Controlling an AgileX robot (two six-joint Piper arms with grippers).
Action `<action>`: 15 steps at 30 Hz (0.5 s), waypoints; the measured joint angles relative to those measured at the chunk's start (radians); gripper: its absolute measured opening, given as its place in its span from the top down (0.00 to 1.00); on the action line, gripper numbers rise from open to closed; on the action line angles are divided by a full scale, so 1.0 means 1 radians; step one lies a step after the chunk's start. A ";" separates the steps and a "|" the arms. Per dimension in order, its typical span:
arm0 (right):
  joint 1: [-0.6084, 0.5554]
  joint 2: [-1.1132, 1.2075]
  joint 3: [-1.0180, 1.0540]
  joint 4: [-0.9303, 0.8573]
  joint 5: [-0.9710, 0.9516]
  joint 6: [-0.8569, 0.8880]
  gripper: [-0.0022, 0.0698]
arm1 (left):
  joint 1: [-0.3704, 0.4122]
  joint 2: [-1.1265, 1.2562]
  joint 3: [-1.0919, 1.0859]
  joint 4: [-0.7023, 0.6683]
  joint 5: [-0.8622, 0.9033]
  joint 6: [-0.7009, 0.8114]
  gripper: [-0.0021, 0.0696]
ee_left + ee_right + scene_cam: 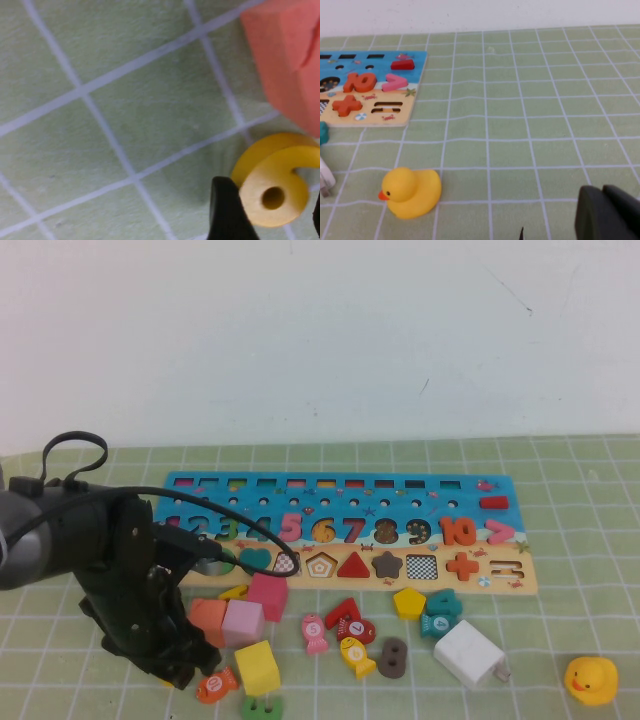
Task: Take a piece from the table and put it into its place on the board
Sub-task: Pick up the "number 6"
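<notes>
Here the left end effector (270, 215) sits low over the bench (125, 125) at the near left of the loose pieces, its dark fingers (227, 210) parted on either side of the yellow piece (272, 192), which lies flat beside an orange block (287, 55); no firm hold shows yet. The left arm is far nearer. The board (340, 540) lies beyond, many recesses already filled, while the right end effector (607, 215) hangs apart near the duck (410, 192); it is empty, but whether it is open cannot be told.

We see the left gripper (272, 210) low among crowded pieces, its fingers straddling the yellow 6 (272, 187), an orange block (290, 55) just beside. Open mat (545, 100) lies around the rubber duck (411, 192).
</notes>
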 joint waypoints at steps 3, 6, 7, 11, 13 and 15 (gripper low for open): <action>0.000 0.000 0.000 0.000 0.000 0.000 0.97 | 0.000 0.000 0.000 0.027 0.002 -0.022 0.50; 0.000 0.000 0.000 0.000 0.000 0.000 0.97 | 0.000 0.000 0.000 0.034 0.002 -0.030 0.51; 0.000 0.000 0.000 0.000 0.000 0.000 0.97 | 0.000 0.000 0.000 0.036 0.002 -0.030 0.51; 0.000 0.000 0.000 0.000 0.000 0.000 0.97 | 0.000 0.000 0.000 0.037 -0.002 -0.030 0.63; 0.000 0.000 0.000 0.000 0.000 0.000 0.97 | 0.000 0.000 0.000 0.035 -0.002 -0.030 0.64; 0.000 0.000 0.000 0.000 0.000 0.000 0.97 | 0.000 0.000 0.000 0.033 -0.002 -0.030 0.64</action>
